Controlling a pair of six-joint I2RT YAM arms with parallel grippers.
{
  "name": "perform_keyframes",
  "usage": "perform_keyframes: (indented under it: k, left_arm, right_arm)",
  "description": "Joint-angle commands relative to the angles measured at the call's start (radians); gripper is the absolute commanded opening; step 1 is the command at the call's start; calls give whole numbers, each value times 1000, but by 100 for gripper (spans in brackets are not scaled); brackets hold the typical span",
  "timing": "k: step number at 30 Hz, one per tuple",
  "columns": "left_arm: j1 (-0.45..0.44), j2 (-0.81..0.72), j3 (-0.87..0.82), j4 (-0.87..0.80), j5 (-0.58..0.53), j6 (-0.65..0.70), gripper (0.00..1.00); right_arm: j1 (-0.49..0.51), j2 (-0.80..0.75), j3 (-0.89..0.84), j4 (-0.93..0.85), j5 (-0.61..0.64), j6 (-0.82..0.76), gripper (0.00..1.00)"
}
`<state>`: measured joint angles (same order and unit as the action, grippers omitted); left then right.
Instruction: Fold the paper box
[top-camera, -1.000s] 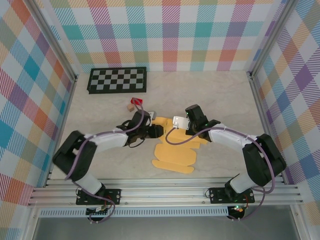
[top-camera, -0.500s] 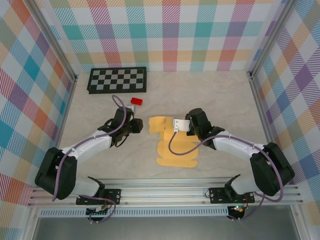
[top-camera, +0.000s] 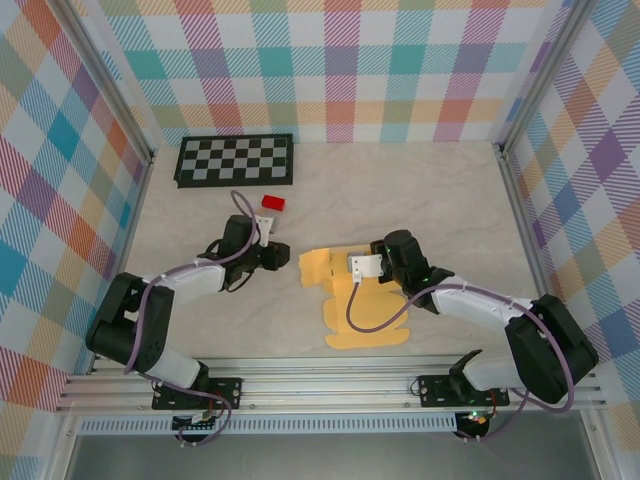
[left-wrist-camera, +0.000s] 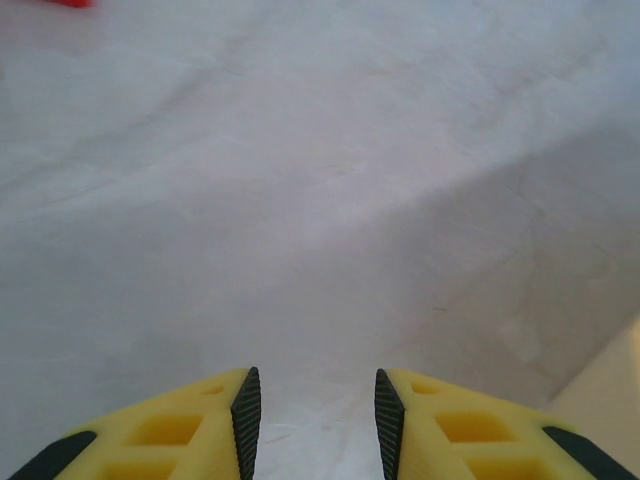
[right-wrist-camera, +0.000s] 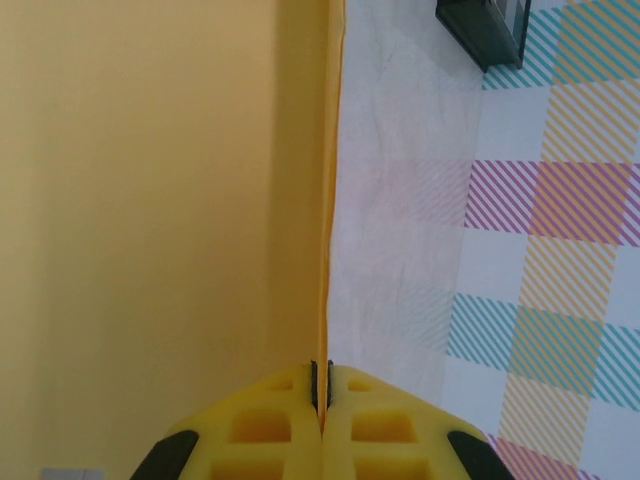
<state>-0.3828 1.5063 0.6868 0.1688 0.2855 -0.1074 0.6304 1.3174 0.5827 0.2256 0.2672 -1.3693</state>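
Top external: paper box (top-camera: 375, 325) lies mid-table, right gripper (top-camera: 350, 264) at its far edge, left gripper (top-camera: 285, 257) just left, apart. Left wrist: jaws parted, empty, over bare table (left-wrist-camera: 320, 180). Right wrist: jaws pinch the sheet's edge; unpinned, it may drag or slip.

Black-and-white checkerboard (top-camera: 235, 159) lies flat at the far left of the table (top-camera: 440, 195), close to the back wall. Small red block (top-camera: 273, 202) sits just in front of it, not touching. Table surface is pale marbled grey-beige. Multicolour plaid walls (top-camera: 340, 70) on three sides. Aluminium rails (top-camera: 330, 385) run along the near edge.
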Motion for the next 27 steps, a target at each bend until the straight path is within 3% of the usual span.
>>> perform_keyframes:
  k: [1,5,19,27]
  left_arm:
    - [-66,10,-18,76,111,87,38]
    - [-114,35,-5,47,155,115,37]
    - [-238,124,63,39,123,121,35]
    - [-311,180,119,70,-21,80,40]
  right_arm:
    - [8,-20,-8,76,-20,-66,0]
    - [9,-13,0,85,-1,-31,0]
    - [12,4,5,86,19,-42,0]
    - [28,-2,-38,164,42,-95,0]
